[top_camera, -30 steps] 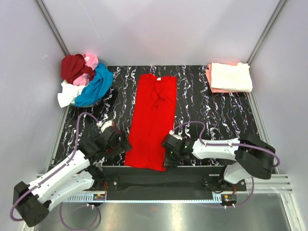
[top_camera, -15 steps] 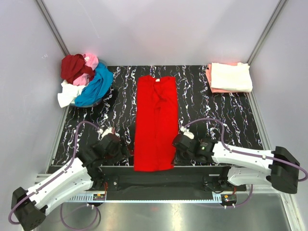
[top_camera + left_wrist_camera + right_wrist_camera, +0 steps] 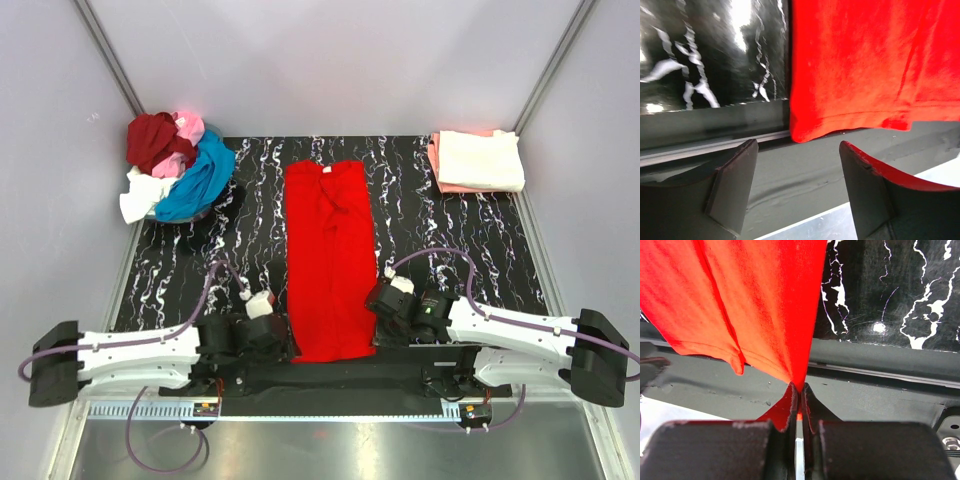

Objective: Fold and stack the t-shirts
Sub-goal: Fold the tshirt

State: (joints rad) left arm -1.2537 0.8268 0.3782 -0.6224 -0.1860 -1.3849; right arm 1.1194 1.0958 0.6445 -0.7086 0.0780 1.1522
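I have the right gripper (image 3: 797, 390) clamped tight on a hem corner of the bright red t-shirt (image 3: 760, 295). My left gripper (image 3: 797, 150) gapes wide and empty, that hem just beyond its fingertips. The folded stack (image 3: 478, 160) lies far past the right fingers.

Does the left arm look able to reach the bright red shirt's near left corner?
Probably yes: the open left gripper faces the bright red shirt, its hem corner just ahead, nothing between.
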